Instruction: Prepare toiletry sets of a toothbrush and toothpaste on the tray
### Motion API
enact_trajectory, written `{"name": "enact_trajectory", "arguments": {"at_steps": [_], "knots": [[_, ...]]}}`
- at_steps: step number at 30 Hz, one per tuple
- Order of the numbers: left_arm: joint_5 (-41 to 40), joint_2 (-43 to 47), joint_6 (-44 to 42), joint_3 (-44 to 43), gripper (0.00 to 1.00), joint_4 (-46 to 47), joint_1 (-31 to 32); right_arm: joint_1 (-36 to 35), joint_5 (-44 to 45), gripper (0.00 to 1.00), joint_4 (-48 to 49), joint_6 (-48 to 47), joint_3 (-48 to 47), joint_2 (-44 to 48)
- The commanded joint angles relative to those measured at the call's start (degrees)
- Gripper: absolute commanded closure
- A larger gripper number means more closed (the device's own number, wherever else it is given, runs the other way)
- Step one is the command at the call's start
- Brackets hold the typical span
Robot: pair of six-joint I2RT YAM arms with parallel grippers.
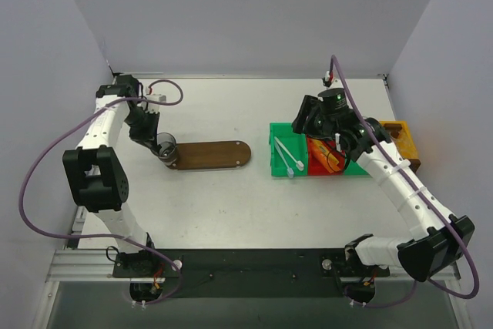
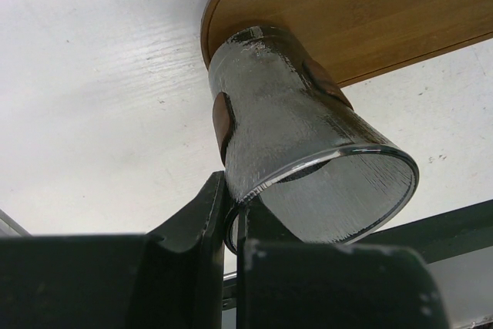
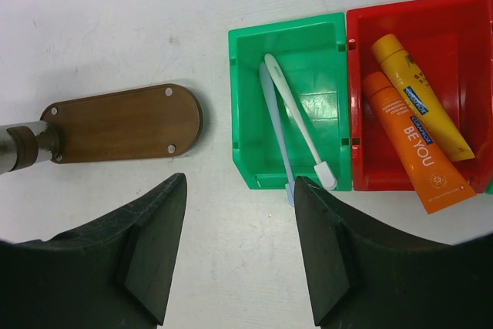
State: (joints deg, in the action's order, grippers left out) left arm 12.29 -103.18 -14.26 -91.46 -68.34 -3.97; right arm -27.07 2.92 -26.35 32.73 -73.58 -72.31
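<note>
I see the left arm [image 1: 100,136] rise from its base, fold at the elbow and turn inward. Its wrist brings the left gripper [image 2: 229,217] down low, and there the jaws are almost closed and pinch the rim of a clear cup [image 2: 308,152] between them. The right arm [image 1: 400,182] stretches forward and inward in one long diagonal line with its wrist lifted and bent to look downward, and the right gripper [image 3: 240,186] hangs there with its two dark fingers [image 3: 150,244] spread wide apart, holding nothing.

The white table [image 1: 231,206] carries the tray [image 1: 212,155], green bin [image 3: 316,75], red bin [image 3: 462,36], yellow bin [image 1: 404,144].
</note>
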Motion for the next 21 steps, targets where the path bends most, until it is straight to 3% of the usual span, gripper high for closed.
{"name": "enact_trajectory", "arguments": {"at_steps": [1,21], "knots": [[0.8,0.4,-1.1,-4.3,1.00,1.1,-0.6,0.4,-1.0,0.47,-0.8,-0.7,-3.1,-1.2],[1.2,-0.5,-1.6,-4.2,1.00,1.8,-1.3,0.5,-2.0,0.47,-1.1,0.1,-4.7,-3.5]]}}
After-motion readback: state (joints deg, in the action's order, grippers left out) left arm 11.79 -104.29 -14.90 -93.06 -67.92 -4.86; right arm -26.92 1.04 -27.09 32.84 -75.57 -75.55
